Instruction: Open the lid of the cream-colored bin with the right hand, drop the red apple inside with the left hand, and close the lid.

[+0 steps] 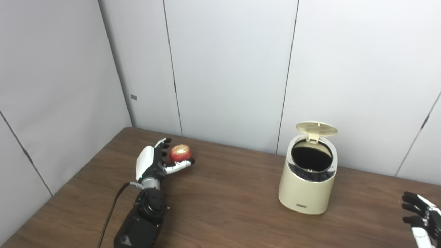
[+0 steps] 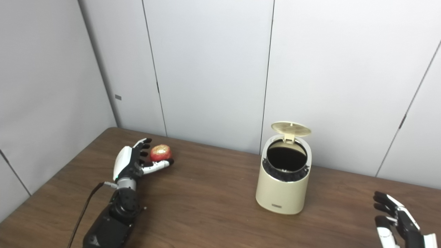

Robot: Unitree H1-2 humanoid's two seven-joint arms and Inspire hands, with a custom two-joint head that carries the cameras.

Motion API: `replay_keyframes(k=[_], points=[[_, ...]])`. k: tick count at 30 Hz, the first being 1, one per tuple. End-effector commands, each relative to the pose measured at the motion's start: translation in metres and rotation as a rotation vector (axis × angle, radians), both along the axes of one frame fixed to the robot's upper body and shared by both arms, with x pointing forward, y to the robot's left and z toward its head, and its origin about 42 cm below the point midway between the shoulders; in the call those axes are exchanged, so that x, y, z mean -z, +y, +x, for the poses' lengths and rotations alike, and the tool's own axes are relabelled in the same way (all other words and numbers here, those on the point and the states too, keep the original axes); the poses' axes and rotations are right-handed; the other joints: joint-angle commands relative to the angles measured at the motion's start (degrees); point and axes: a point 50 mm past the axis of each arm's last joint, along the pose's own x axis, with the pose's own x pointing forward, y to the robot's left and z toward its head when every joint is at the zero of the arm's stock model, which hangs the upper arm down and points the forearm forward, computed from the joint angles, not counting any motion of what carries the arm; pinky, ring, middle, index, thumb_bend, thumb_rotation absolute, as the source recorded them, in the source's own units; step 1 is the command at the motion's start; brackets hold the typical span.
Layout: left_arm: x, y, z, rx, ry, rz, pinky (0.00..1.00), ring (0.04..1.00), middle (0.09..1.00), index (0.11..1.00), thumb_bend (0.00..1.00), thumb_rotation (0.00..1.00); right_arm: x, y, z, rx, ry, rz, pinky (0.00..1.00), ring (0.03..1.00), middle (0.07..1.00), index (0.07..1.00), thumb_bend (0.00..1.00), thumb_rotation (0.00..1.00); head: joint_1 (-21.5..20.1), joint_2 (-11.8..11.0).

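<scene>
Left eye view shows you the lid [image 1: 317, 128] up, left hand [image 1: 151, 162] at mid-left cupping the apple [image 1: 180, 153] for transfer, right hand [image 1: 422, 217] empty, fingers spread.

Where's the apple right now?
The red apple sits at the left side of the table, cupped by the left hand, well apart from the open cream-colored bin.

Bright, even light from overhead washes both views; soft shadows sit under the bin [image 1: 307, 186], faint glare glints on the apple [image 1: 180, 153], focus slightly soft.
</scene>
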Motion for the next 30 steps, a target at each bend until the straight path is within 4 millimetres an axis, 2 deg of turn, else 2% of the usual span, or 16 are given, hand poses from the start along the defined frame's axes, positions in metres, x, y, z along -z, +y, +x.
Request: replay_keyframes(k=[1, 4, 12, 14, 17, 18, 19, 20, 21, 22, 25, 30], points=[[-0.021, -0.011, 0.017, 0.058, -0.041, -0.004, 0.66, 0.783, 0.852, 0.889, 1.00, 0.34, 0.025, -0.005, -0.016, 0.010, 0.054, -0.018, 0.58, 0.726, 0.760, 0.748, 0.46, 0.92, 0.0, 0.1], [-0.021, -0.014, 0.018, 0.073, -0.032, -0.006, 0.63, 0.768, 0.845, 0.890, 1.00, 0.32, 0.024, -0.004, -0.017, 0.007, 0.055, -0.011, 0.59, 0.731, 0.762, 0.747, 0.44, 0.91, -0.4, 0.0], [-0.017, -0.017, 0.024, 0.070, -0.002, 0.021, 0.67, 0.782, 0.839, 0.882, 1.00, 0.29, 0.021, -0.001, -0.021, 0.012, 0.064, -0.006, 0.60, 0.736, 0.766, 0.755, 0.40, 0.89, -1.2, 0.2], [-0.016, -0.016, 0.026, 0.065, -0.003, 0.048, 0.65, 0.763, 0.826, 0.863, 1.00, 0.26, 0.020, 0.000, -0.022, 0.014, 0.062, -0.007, 0.60, 0.735, 0.764, 0.754, 0.39, 0.89, -1.4, 0.2], [-0.013, -0.016, 0.029, 0.026, -0.019, 0.099, 0.54, 0.656, 0.767, 0.802, 0.98, 0.19, 0.019, 0.001, -0.022, 0.013, 0.058, -0.009, 0.60, 0.734, 0.762, 0.751, 0.38, 0.88, -1.4, 0.3], [-0.012, -0.017, 0.030, -0.005, -0.031, 0.128, 0.49, 0.593, 0.719, 0.751, 0.94, 0.11, 0.018, 0.001, -0.022, 0.014, 0.056, -0.011, 0.60, 0.733, 0.762, 0.752, 0.38, 0.87, -1.5, 0.4], [-0.011, -0.018, 0.031, -0.026, -0.041, 0.148, 0.37, 0.466, 0.599, 0.675, 0.90, 0.04, 0.018, 0.001, -0.022, 0.015, 0.056, -0.013, 0.60, 0.732, 0.762, 0.753, 0.38, 0.87, -1.5, 0.4], [-0.010, -0.018, 0.032, -0.054, -0.046, 0.183, 0.33, 0.422, 0.559, 0.650, 0.88, 0.02, 0.017, 0.001, -0.022, 0.013, 0.053, -0.011, 0.60, 0.732, 0.762, 0.753, 0.38, 0.87, -1.5, 0.4], [-0.010, -0.019, 0.032, -0.078, -0.048, 0.219, 0.26, 0.345, 0.517, 0.572, 0.71, 0.01, 0.017, 0.001, -0.023, 0.010, 0.051, -0.005, 0.60, 0.731, 0.763, 0.753, 0.37, 0.87, -1.5, 0.4], [-0.010, -0.021, 0.032, -0.095, -0.044, 0.253, 0.20, 0.268, 0.491, 0.521, 0.60, 0.00, 0.016, 0.002, -0.023, 0.008, 0.050, -0.002, 0.60, 0.732, 0.764, 0.754, 0.36, 0.85, -1.4, 0.5], [-0.010, -0.022, 0.032, -0.123, -0.023, 0.336, 0.11, 0.172, 0.473, 0.487, 0.53, 0.00, 0.014, 0.002, -0.023, 0.004, 0.048, -0.001, 0.60, 0.733, 0.764, 0.754, 0.35, 0.84, -1.5, 0.5], [-0.009, -0.019, 0.030, -0.112, -0.007, 0.397, 0.11, 0.177, 0.471, 0.484, 0.53, 0.00, 0.010, 0.004, -0.023, 0.004, 0.047, -0.005, 0.60, 0.728, 0.763, 0.755, 0.32, 0.82, -1.5, 0.5]])
